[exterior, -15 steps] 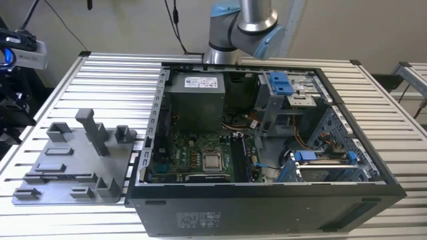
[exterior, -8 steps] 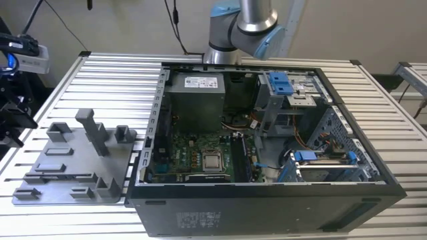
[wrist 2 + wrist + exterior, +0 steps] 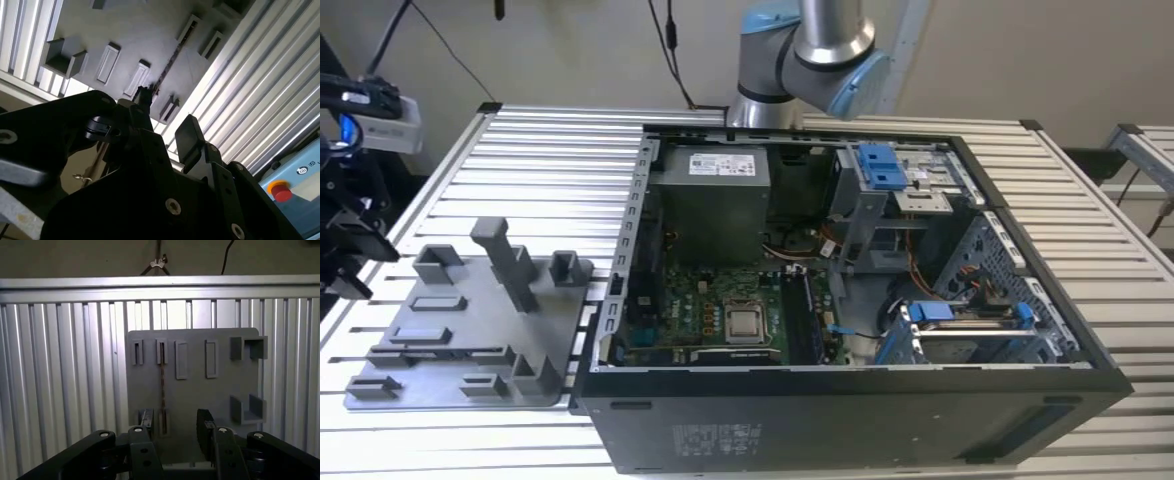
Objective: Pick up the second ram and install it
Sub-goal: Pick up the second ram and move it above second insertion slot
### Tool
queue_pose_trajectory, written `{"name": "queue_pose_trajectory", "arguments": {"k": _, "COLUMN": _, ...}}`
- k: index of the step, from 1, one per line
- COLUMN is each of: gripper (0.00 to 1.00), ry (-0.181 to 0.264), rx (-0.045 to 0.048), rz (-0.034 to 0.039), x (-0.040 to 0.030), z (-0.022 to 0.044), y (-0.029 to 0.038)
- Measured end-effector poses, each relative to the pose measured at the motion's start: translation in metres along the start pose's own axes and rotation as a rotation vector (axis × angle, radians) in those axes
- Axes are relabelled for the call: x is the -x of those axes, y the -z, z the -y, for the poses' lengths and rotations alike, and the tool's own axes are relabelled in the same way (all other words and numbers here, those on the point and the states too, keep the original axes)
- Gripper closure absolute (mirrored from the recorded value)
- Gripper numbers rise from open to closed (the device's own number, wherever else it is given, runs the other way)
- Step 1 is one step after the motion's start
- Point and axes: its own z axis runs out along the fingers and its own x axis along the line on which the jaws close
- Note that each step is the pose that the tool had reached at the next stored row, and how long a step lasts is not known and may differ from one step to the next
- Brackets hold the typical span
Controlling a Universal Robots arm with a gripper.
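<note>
The second ram [image 3: 162, 385] stands on its thin edge in two slotted holders of the grey fixture tray [image 3: 200, 390]. In the second wrist view the ram [image 3: 170, 62] is a thin dark strip on the tray [image 3: 135, 30]. My gripper [image 3: 175, 422] hangs above the tray, open, with nothing between its black fingers [image 3: 204, 421]; the ram stands well below the fingers. In the second wrist view the gripper [image 3: 167, 117] is likewise open. In the exterior view, dark wrist hardware [image 3: 344, 230] sits at the left edge, over the tray [image 3: 467, 310].
An open computer case [image 3: 854, 390] lies on the ribbed aluminium table [image 3: 534, 150], its green motherboard [image 3: 707, 305] exposed. The tray carries upright posts [image 3: 500, 255] and brackets. A box with a red button [image 3: 279, 190] sits nearby. The table edge [image 3: 160, 282] lies beyond the tray.
</note>
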Motion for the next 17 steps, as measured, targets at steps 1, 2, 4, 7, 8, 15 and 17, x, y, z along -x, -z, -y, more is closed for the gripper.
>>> {"name": "queue_pose_trajectory", "arguments": {"k": 1, "gripper": 0.52, "ry": 0.003, "rx": 0.0002, "rz": -0.0002, "x": -0.0001, "z": 0.0000, "y": -0.0010}}
{"name": "queue_pose_trajectory", "arguments": {"k": 2, "gripper": 0.52, "ry": 0.007, "rx": 0.0004, "rz": -0.0001, "x": -0.0001, "z": 0.0000, "y": -0.0020}}
{"name": "queue_pose_trajectory", "arguments": {"k": 4, "gripper": 0.52, "ry": 0.014, "rx": 0.0009, "rz": -0.0003, "x": -0.0003, "z": 0.0000, "y": -0.0038}}
{"name": "queue_pose_trajectory", "arguments": {"k": 7, "gripper": 0.52, "ry": 0.016, "rx": 0.0010, "rz": -0.0003, "x": -0.0004, "z": 0.0000, "y": -0.0066}}
{"name": "queue_pose_trajectory", "arguments": {"k": 8, "gripper": 0.52, "ry": 0.017, "rx": 0.0012, "rz": -0.0003, "x": -0.0005, "z": 0.0000, "y": -0.0076}}
{"name": "queue_pose_trajectory", "arguments": {"k": 15, "gripper": 0.52, "ry": 0.017, "rx": 0.0011, "rz": -0.0003, "x": -0.0010, "z": 0.0001, "y": -0.0157}}
{"name": "queue_pose_trajectory", "arguments": {"k": 17, "gripper": 0.52, "ry": 0.017, "rx": 0.0011, "rz": -0.0004, "x": -0.0012, "z": 0.0002, "y": -0.0183}}
